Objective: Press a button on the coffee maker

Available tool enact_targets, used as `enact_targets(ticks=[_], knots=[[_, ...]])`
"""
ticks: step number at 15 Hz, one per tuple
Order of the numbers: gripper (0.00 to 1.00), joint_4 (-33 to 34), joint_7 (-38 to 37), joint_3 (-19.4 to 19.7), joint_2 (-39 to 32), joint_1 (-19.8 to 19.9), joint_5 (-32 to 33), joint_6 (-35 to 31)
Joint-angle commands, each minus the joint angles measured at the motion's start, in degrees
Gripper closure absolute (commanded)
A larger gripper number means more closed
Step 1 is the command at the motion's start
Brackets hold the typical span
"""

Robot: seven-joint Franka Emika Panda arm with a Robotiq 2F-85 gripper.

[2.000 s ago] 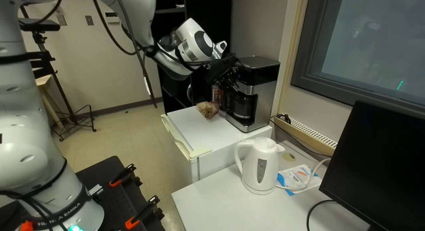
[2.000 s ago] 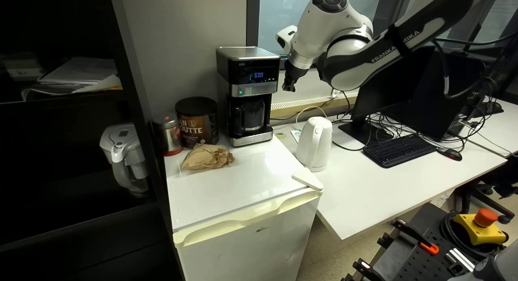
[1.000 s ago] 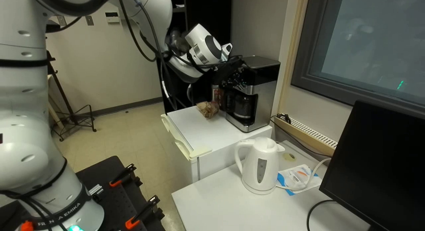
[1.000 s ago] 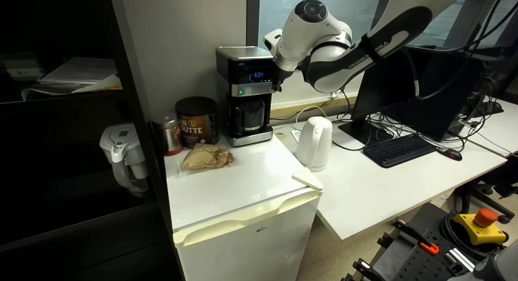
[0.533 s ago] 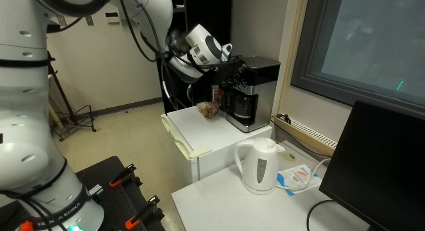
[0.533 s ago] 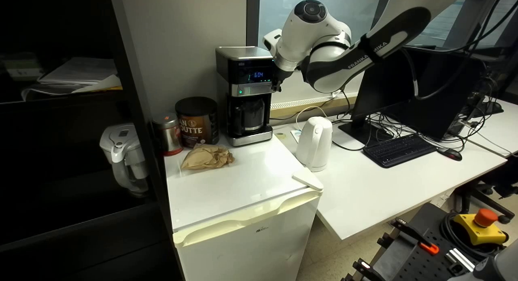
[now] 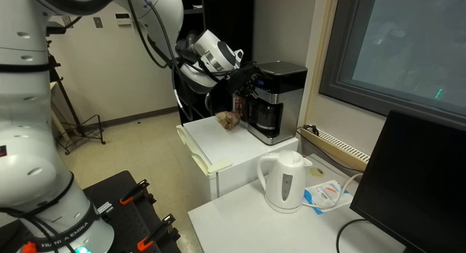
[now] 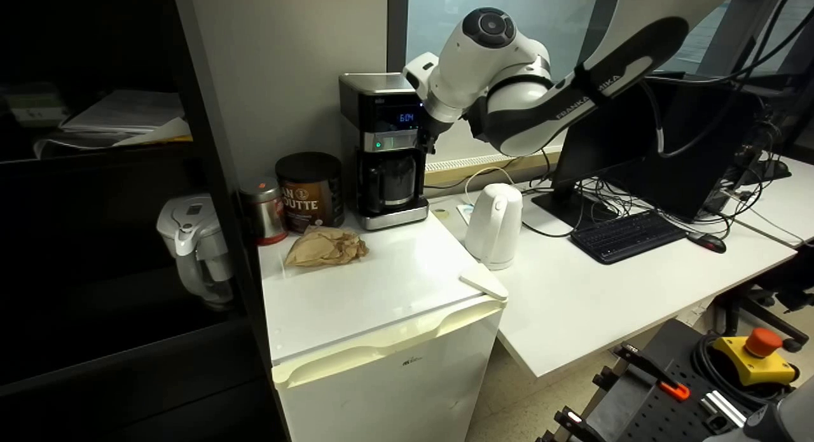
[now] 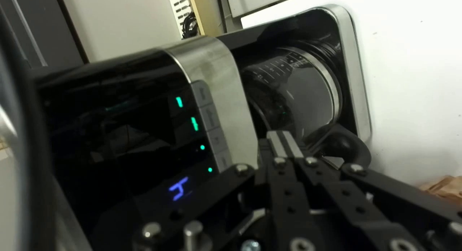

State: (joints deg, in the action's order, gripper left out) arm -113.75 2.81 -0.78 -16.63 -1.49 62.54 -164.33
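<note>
The coffee maker [image 7: 293, 111] is a boxy black machine with a silver band and a dark carafe recess; it also shows in an exterior view [image 8: 385, 142], with a blue clock reading 6:04. In the wrist view, its silver band [image 9: 218, 72] carries a row of grey buttons [image 9: 212, 121] beside green lights on the black panel. My gripper [image 9: 284, 144] is shut with nothing between its fingertips. The tips appear just past the band, overlapping the carafe. In an exterior view my gripper [image 7: 253, 95] is at the machine's front; it also shows [image 8: 430, 148] over the machine's right edge.
The carafe handle [image 9: 346, 146] sticks out near the fingertips. A crumpled brown bag [image 8: 326, 247], a large dark can [image 8: 310, 194] and a silver tin [image 8: 264, 210] share the fridge top [image 8: 356, 308]. A white kettle [image 7: 286, 180] and a monitor [image 7: 415, 184] stand on the desk.
My gripper first moved in to the coffee maker's front panel. Since half a second ago it has drawn slightly back and down. The clock changed from 6:03 to 6:04.
</note>
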Motion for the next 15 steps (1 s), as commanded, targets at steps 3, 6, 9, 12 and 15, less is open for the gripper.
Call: enact_targets(ticks=[3, 6, 9, 12, 15], knots=[[1.0, -7.5, -2.3, 0.2, 5.8, -1.1, 4.2, -1.3], [1.0, -10.9, -3.3, 0.3, 8.8, -1.4, 7.3, -1.3], [1.0, -14.1, -4.2, 0.1, 11.7, -1.3, 9.8, -1.5], [0.99, -16.9, -4.9, -0.1, 14.2, -1.2, 11.5, -1.5], [0.99, -18.8, -5.4, -0.3, 15.9, -1.1, 12.7, -1.3]])
